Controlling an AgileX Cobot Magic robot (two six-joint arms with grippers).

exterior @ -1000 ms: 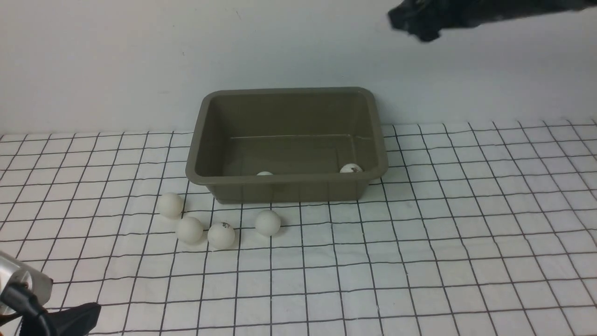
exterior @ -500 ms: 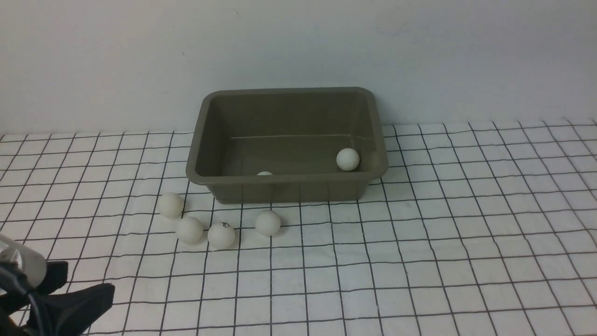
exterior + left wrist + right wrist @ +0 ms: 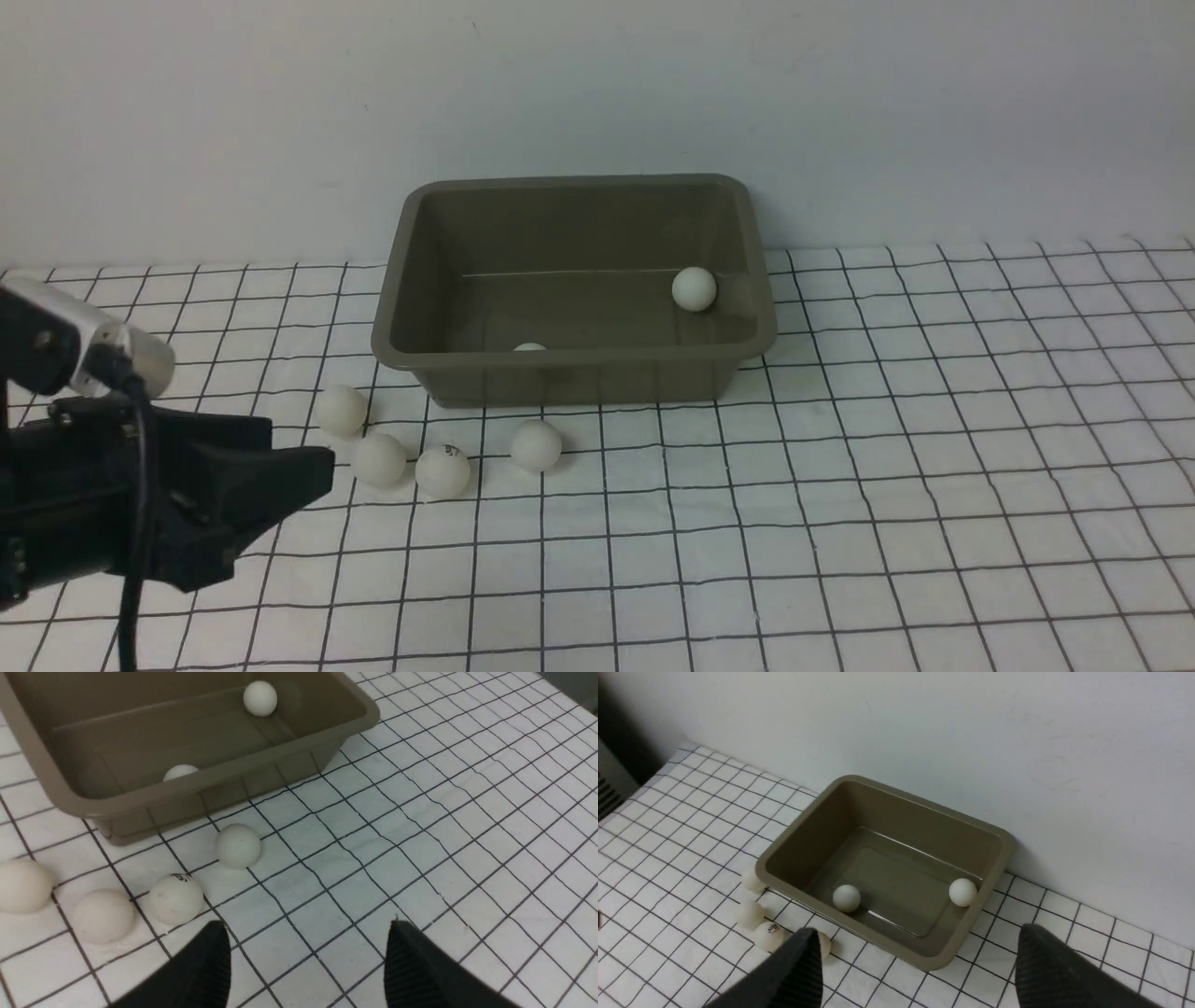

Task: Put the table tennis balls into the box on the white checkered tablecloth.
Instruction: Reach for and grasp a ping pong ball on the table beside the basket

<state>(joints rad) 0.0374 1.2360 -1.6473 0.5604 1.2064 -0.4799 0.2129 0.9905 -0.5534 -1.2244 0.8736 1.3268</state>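
1. Nearest to me, my left claw (image 3: 301, 465) hangs well above the left side of the white checkered tablecloth (image 3: 840, 467). Its jaws are spread and empty, and its wrist view shows only bare cloth between them.
2. Just beyond it, four table tennis balls lie on the cloth outside the box. The leftmost ball (image 3: 342, 410), the middle ball (image 3: 380, 459) and the marked ball (image 3: 442, 469) form a loose chain. The fourth ball (image 3: 536, 445) sits a little apart to the right, near the box's front wall.
3. Behind them the box (image 3: 569, 356) stands upright on the cloth, close to the wall (image 3: 597, 93).
4. Two balls are inside it. The hidden ball (image 3: 530, 348) just peeks over the front rim, and the far ball (image 3: 695, 288) is toward the right rear corner.
5. My right claw (image 3: 917, 940) is out of the front view. Its own camera looks down on the box from high up, and its jaws are wide apart and carry nothing.
6. By my count two of six are in and four are left. The chain of three lies closest to my left claw, so I judge that side goes next.
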